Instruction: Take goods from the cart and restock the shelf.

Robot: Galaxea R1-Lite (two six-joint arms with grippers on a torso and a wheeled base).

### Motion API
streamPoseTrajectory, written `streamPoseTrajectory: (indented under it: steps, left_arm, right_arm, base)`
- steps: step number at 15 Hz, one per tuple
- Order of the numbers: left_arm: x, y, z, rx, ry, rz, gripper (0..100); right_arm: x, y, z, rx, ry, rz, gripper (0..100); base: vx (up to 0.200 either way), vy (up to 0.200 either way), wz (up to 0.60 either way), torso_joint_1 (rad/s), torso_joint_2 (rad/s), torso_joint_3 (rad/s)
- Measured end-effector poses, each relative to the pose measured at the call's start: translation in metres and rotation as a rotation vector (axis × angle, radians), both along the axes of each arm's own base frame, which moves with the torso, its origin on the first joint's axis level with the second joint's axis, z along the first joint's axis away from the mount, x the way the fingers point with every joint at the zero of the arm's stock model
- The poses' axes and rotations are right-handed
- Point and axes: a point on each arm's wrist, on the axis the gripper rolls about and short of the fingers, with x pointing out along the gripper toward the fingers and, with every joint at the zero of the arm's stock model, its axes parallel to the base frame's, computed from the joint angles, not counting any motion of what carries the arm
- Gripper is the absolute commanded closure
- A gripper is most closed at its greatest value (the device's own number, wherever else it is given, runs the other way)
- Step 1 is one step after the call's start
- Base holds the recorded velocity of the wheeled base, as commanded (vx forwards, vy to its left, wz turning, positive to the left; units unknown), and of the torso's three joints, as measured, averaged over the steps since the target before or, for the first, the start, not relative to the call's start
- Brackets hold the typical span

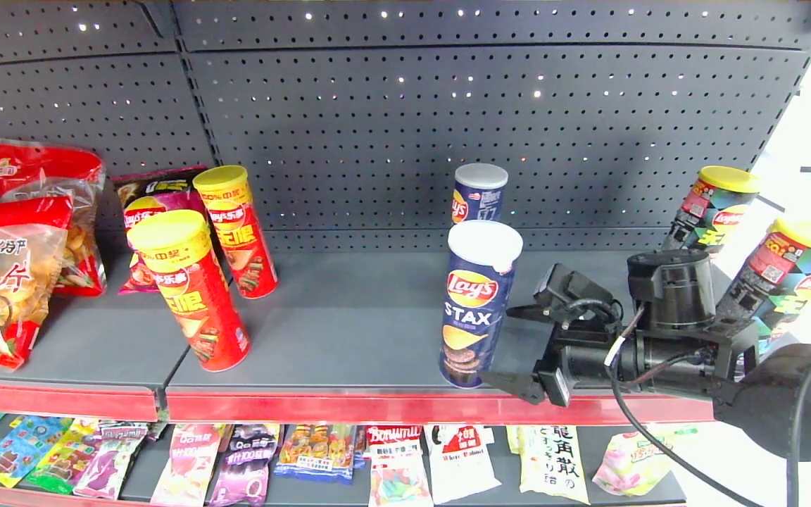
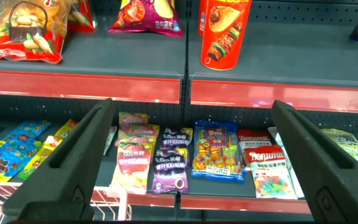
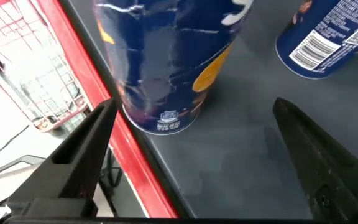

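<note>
Right hand (image 1: 498, 345), released, sits just right of the near blue chip can (image 1: 472, 310) at the shelf (image 1: 363, 317) edge, apparently not touching; another blue can (image 1: 479, 197) stands farther back.

Pegboard (image 1: 377, 127): dark, perforated, spanning the far side before you.
Red cans (image 1: 191, 299): two upright at your left, yellow lids.
Snack bags (image 1: 8, 282): leaning farther left.
Packets (image 1: 321, 451): flat row below, nearest you.

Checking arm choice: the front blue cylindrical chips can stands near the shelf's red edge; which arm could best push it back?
Probably right: the right gripper, open, sits at shelf level beside the front blue cylindrical chips can; the left gripper faces the lower shelf below.
</note>
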Motion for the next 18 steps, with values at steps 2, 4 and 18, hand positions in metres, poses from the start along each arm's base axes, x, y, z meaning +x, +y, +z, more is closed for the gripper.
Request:
streamPoseTrajectory:
  steps: [2,4,18]
  left_arm:
    - [0.0,0.0,0.0,0.0,0.0,0.0,0]
    - [0.0,0.0,0.0,0.0,0.0,0.0,0]
    - [0.0,0.0,0.0,0.0,0.0,0.0,0]
  right_arm:
    - [0.001,0.0,-0.001,-0.01,0.0,-0.017,0]
    - [0.004,0.0,-0.002,-0.02,-0.005,-0.041,0]
    - [0.011,-0.011,-0.002,-0.072,-0.033,-0.185,0]
  base:
    - [0.0,0.0,0.0,0.0,0.0,0.0]
    - [0.0,0.0,0.0,0.0,0.0,0.0]
    - [0.0,0.0,0.0,0.0,0.0,0.0]
